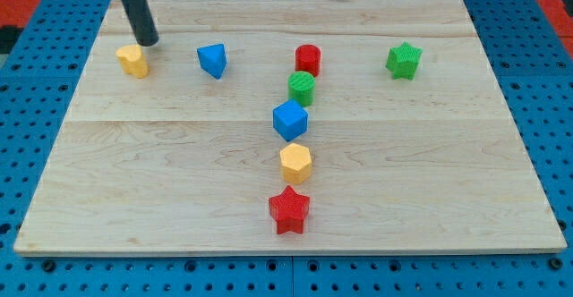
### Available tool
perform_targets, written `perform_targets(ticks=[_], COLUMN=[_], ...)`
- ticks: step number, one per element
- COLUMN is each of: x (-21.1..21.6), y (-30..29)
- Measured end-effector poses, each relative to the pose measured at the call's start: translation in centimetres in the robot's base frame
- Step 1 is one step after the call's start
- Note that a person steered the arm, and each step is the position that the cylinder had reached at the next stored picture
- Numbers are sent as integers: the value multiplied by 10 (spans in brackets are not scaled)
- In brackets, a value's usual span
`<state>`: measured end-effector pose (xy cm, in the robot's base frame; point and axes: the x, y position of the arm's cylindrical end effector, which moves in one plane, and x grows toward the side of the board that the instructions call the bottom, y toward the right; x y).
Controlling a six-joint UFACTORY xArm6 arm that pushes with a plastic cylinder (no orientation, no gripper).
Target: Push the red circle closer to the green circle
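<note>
Underneath everything lies a pale wooden board (179, 154) with lengthwise grain and two seams running across it, resting on a blue pegboard surface (36, 270) dotted with holes; a patch of red shows at the upper left and upper right corners of the frame. Upper centre of the frame holds the red circle (308, 59), a short cylinder standing on its flat end, so its axis points straight up and it has no visible heading. Just below it, touching or nearly so, is the green circle (302, 88), also upright. Below these runs a rough column down the middle: a blue cube (290, 120), a yellow hexagon (295, 164), and a red star (289, 210) near the lower centre. A green star (404, 60) sits alone at the upper right, well apart from the rest. A blue triangle (213, 60) sits at the upper left, and a yellow block (132, 61), its shape hard to make out, lies further left. The dark rod enters from the top of the frame at the upper left, leaning slightly, and my tip (149, 41) rests just above and beside the yellow block, far from the red circle. No pincer is fitted, so none shows.
</note>
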<state>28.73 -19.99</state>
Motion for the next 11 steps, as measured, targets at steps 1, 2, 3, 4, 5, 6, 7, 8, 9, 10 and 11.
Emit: perform_targets(ticks=[1,2,3,4,5,6,7,8,9,10,11], x=[-26,-34,-34,-19,-17,-5,13,36,38,43,43], y=[23,126,216,249,251,256,251,239,219,226,253])
